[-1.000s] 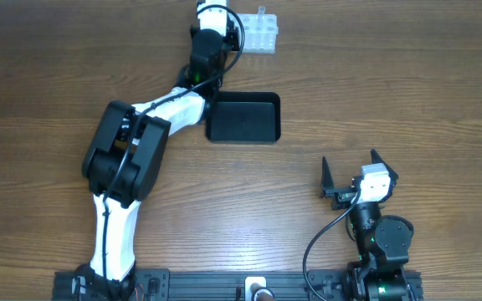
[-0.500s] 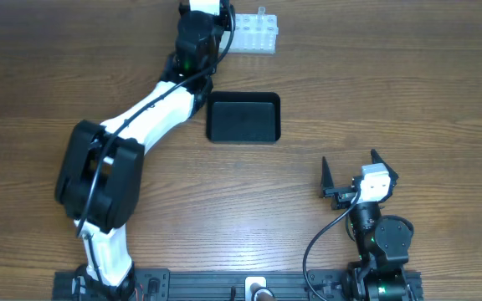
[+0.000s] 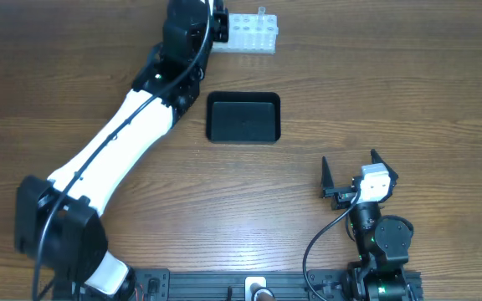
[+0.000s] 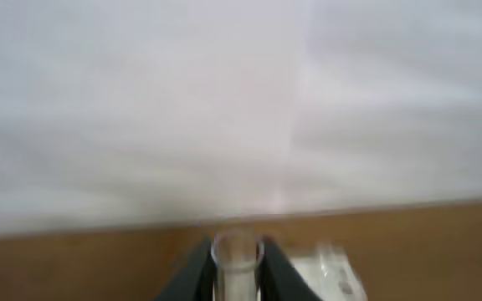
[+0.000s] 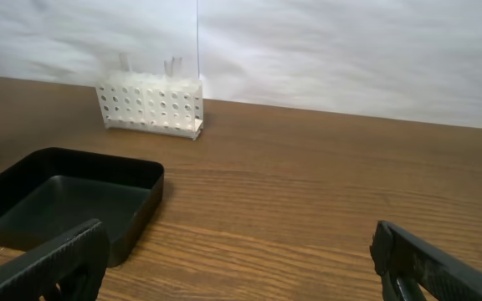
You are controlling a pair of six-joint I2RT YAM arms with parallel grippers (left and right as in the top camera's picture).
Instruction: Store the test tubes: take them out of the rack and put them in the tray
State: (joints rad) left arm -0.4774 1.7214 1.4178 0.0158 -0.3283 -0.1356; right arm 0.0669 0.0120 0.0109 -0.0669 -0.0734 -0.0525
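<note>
Clear test tube (image 4: pixel 237 269) clamped in left pincer (image 4: pixel 236 251) by rack (image 3: pixel 251 35). Keep it vertical, clear rack top, then swing to tray (image 3: pixel 243 121). Right pincer (image 3: pixel 348 174) open, parked.

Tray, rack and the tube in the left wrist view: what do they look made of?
Tray: black, matte with a faint sheen and rounded moulded corners; likely plastic. Rack: white, slightly translucent, its side perforated with rows of holes; probably plastic. Test tube: clear and see-through with a bright rim; glass or clear plastic, I can't tell which.
</note>
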